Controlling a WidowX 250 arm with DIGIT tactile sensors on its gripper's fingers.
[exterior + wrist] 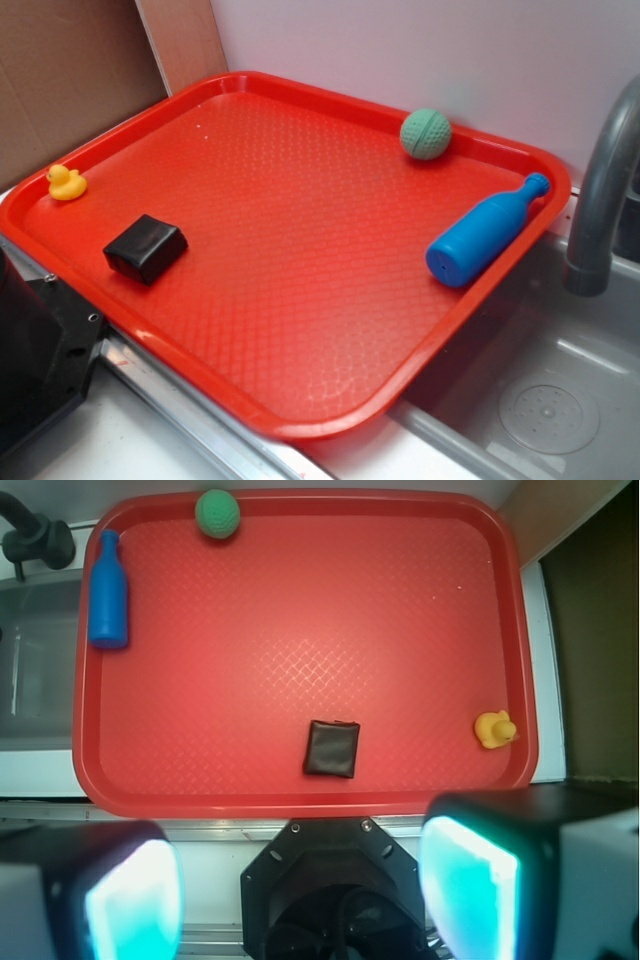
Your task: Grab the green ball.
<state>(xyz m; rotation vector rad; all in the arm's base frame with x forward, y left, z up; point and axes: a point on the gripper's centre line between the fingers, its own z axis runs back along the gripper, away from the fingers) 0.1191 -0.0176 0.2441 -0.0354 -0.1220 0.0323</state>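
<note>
The green ball (426, 134) is a small sea-green ball with grooved seams, resting against the far rim of the red tray (300, 420). From the wrist camera the green ball (217, 513) lies at the tray's top left corner, far from the gripper. My gripper (300, 895) hangs high above the robot base, short of the near rim of the tray (300, 802). Its two fingers (470, 890) stand wide apart with nothing between them. In the exterior view the gripper is out of frame.
On the tray lie a blue bottle (485, 232) near the ball, a black block (146, 247) and a yellow duck (66, 183). A sink (550, 400) with a grey faucet (600, 200) borders the tray. The black robot base (335, 890) sits under the gripper.
</note>
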